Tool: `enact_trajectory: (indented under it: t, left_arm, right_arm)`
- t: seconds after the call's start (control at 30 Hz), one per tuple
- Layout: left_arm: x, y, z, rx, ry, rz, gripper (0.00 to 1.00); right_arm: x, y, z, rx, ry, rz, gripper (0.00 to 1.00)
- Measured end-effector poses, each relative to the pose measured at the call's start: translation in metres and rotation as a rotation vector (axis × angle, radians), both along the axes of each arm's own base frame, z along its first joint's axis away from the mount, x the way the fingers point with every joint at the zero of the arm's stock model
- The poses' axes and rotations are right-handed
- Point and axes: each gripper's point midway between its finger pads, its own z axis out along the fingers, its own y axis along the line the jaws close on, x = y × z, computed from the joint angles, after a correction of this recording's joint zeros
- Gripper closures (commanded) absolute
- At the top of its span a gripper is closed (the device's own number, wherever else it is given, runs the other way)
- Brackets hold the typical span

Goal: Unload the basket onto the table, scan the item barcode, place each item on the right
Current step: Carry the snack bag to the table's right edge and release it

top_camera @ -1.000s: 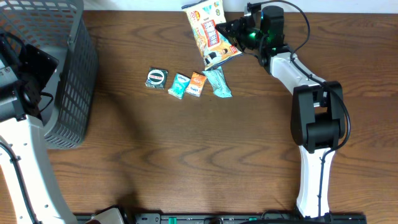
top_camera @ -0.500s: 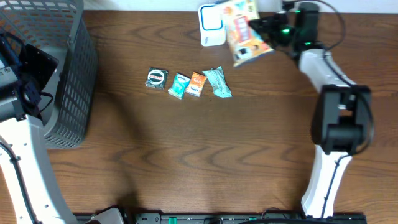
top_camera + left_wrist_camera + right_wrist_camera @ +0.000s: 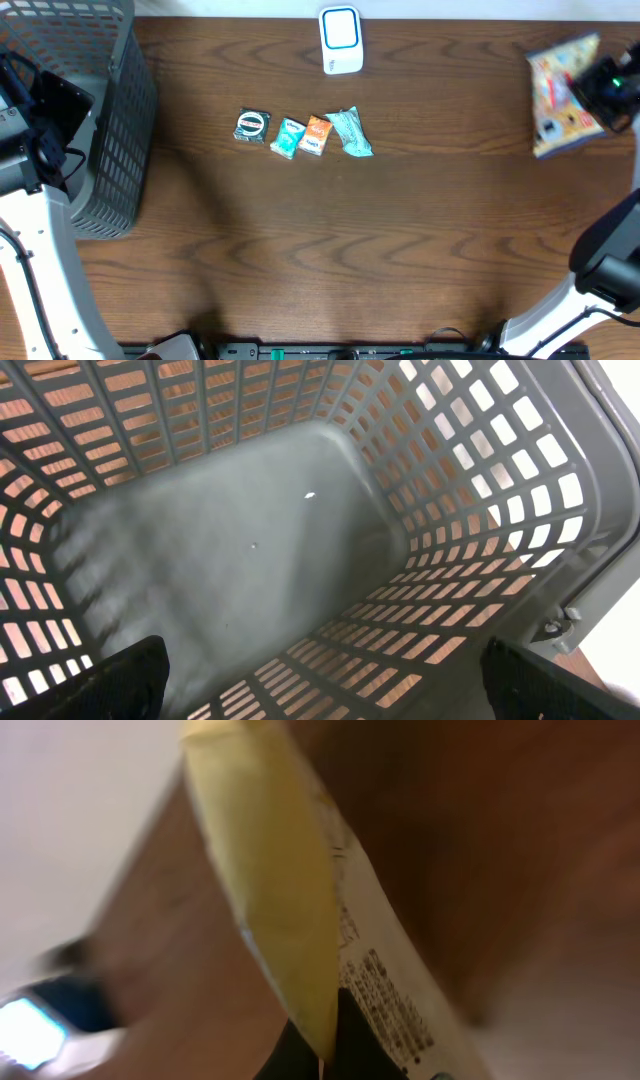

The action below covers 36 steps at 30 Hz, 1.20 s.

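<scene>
Left gripper (image 3: 340, 685) spread wide, right gripper (image 3: 592, 92) pinched tight on packet (image 3: 555, 100)

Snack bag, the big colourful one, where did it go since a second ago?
The right pincer, shut on the snack bag, swung it from over the scanner at the table's top middle out to the far right edge. The scanner, hidden behind the bag a second ago, now shows. The four small packets and the grey basket stayed put.

Grey lattice basket (image 3: 120, 130); snack bag (image 3: 562, 95) seemingly yellow-orange.
</scene>
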Motion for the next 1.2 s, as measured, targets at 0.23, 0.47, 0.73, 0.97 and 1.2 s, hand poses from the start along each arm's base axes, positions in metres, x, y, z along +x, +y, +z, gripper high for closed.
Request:
enact_trajectory:
  t: [0.23, 0.47, 0.73, 0.97, 1.2]
  left_arm:
    - [0.000, 0.000, 0.000, 0.000, 0.000, 0.000, 0.02]
    - [0.000, 0.000, 0.000, 0.000, 0.000, 0.000, 0.02]
    - [0.000, 0.000, 0.000, 0.000, 0.000, 0.000, 0.02]
    - [0.000, 0.000, 0.000, 0.000, 0.000, 0.000, 0.02]
    - [0.000, 0.000, 0.000, 0.000, 0.000, 0.000, 0.03]
  right_arm:
    - [-0.041, -0.069, -0.011, -0.107, 0.073, -0.078, 0.27]
    - [-0.039, -0.045, -0.011, -0.042, 0.050, 0.028, 0.29]
    - [-0.013, 0.062, -0.003, 0.131, -0.005, 0.305, 0.12]
    - [0.000, 0.190, -0.004, 0.115, 0.012, 0.630, 0.20]
    - [0.003, 0.300, -0.019, -0.089, 0.028, 0.854, 0.33]
